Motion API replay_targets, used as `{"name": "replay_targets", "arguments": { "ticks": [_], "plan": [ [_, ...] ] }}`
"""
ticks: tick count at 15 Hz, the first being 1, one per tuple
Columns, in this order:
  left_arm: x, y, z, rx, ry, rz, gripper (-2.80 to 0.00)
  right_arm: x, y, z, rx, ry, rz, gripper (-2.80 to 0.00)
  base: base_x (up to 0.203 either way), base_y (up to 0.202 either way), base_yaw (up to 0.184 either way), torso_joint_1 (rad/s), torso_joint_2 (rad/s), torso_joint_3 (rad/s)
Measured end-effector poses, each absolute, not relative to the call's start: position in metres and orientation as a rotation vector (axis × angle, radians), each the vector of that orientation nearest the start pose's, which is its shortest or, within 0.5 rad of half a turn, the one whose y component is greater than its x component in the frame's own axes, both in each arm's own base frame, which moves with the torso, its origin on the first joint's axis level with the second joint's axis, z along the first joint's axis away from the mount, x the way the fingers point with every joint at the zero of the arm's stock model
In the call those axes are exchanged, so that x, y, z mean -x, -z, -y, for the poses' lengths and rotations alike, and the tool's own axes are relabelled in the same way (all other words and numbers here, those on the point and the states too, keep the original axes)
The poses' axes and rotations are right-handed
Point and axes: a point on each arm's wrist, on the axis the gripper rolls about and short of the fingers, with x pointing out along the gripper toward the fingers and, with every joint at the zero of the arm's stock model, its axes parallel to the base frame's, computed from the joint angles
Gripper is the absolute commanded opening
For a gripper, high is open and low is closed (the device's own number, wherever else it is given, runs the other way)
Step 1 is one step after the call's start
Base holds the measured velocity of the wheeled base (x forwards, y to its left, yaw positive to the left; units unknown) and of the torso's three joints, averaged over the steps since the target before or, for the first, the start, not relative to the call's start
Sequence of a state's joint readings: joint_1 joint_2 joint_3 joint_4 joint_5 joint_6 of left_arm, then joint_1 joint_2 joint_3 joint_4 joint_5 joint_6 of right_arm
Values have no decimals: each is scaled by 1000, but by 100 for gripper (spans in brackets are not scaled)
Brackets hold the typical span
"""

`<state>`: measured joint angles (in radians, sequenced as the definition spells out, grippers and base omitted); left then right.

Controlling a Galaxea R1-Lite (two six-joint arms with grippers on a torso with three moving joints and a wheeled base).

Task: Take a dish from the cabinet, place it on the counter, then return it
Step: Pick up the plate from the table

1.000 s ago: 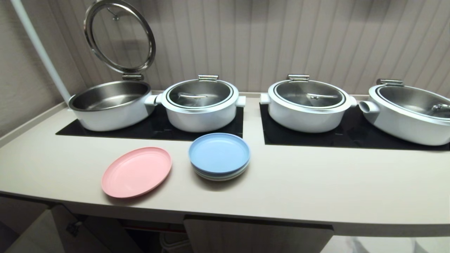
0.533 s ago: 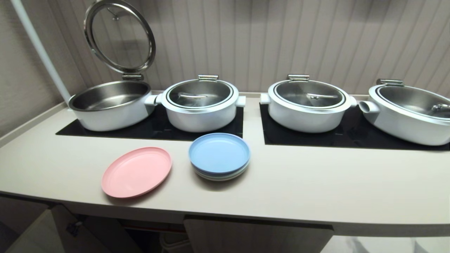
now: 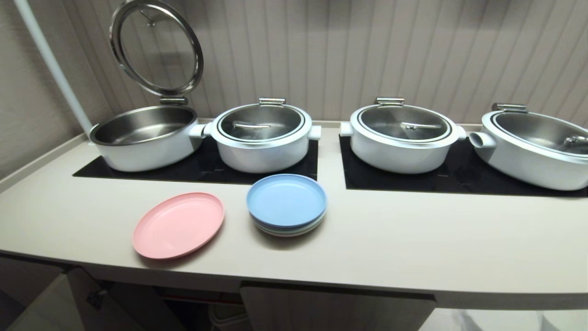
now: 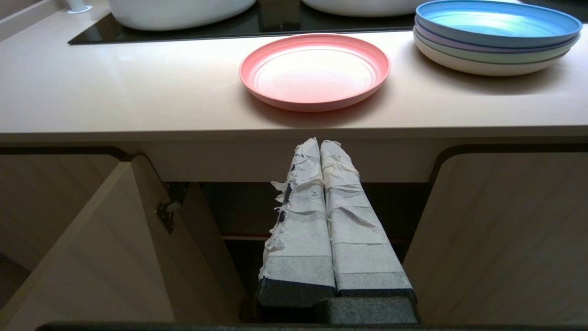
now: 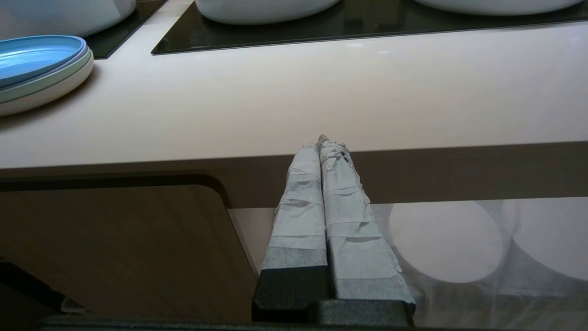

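One pink dish point(image 3: 178, 225) lies flat on the counter point(image 3: 413, 243), lower left of centre in the head view, near the front edge and held by neither gripper. Just to its right, apart from it, stands one stack of plates point(image 3: 286, 204) topped by a blue one; the left wrist view shows about four plates in the stack, though the exact count is hard to confirm.

Hidden or cut off: neither arm appears in the head view. The cabinet point(image 4: 500, 230) shows only its top strip at the bottom of the head frame. In the left wrist view the left door point(image 4: 105, 257) stands swung open and the interior is dark; its contents cannot be made out. The fourth pot point(image 3: 535, 145) is cut by the right edge of the head frame.

Four white pots sit on two black cooktop panels point(image 3: 459, 177) along the back of the counter. The leftmost pot point(image 3: 144, 135) has its glass lid point(image 3: 156, 46) raised upright; the other three are closed.

Open room: the counter's front strip to the right of the stack is bare up to the frame edge.

The left gripper point(image 4: 320, 142) sits below the counter edge, in front of the open cabinet, its wrapped fingers point(image 4: 301, 220) pressed together and holding nothing. The right gripper point(image 5: 321, 140) sits below the counter edge further right, fingers likewise pressed together and empty.
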<state>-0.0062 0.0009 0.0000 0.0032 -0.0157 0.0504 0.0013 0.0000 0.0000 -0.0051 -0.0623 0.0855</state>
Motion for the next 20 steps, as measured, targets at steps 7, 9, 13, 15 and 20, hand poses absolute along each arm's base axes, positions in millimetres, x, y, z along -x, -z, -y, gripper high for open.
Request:
{"name": "replay_targets", "arguments": {
  "ticks": [7, 9, 13, 15, 20],
  "plan": [
    [23, -75, 0, -53, 21, -3, -280, 23, -76, 1, -86, 61, 8, -280, 0, 0, 0, 0, 0, 0],
    [23, -75, 0, -58, 22, -3, -280, 23, -76, 1, -85, 61, 8, -280, 0, 0, 0, 0, 0, 0],
    [24, -82, 1, -98, 71, 33, -280, 23, -76, 1, -85, 61, 8, -280, 0, 0, 0, 0, 0, 0],
    [29, -96, 3, -103, 154, 78, -280, 23, -76, 1, -86, 61, 8, -280, 0, 0, 0, 0, 0, 0],
    [40, -137, 5, -112, 240, 142, -280, 23, -76, 1, -85, 61, 8, -280, 0, 0, 0, 0, 0, 0]
  ]
}}
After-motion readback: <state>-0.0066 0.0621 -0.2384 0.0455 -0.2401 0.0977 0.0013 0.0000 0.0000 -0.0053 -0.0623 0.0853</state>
